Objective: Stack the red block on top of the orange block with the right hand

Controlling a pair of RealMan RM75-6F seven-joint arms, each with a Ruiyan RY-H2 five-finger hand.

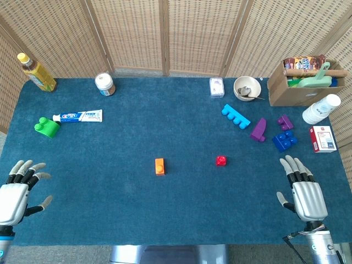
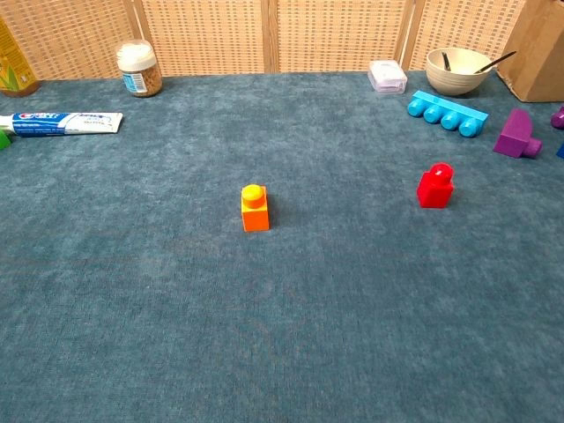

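A small red block (image 1: 221,160) (image 2: 435,186) stands on the blue cloth, right of centre. The orange block (image 1: 159,166) (image 2: 255,208), with a yellow stud on top, stands to its left, well apart from it. My right hand (image 1: 302,189) hovers over the near right edge of the table, fingers spread and holding nothing, some way right of the red block. At the near left edge, my left hand (image 1: 19,188) is likewise spread and empty. Neither hand shows in the chest view.
Cyan (image 1: 235,116), purple (image 1: 258,130) and blue (image 1: 284,141) bricks lie at the right. A bowl (image 1: 247,88), cardboard box (image 1: 300,82), stacked cups (image 1: 321,109) and small carton (image 1: 322,138) stand behind. Toothpaste (image 1: 77,116), green brick (image 1: 47,127), jar (image 1: 104,84) and bottle (image 1: 36,72) are at the left.
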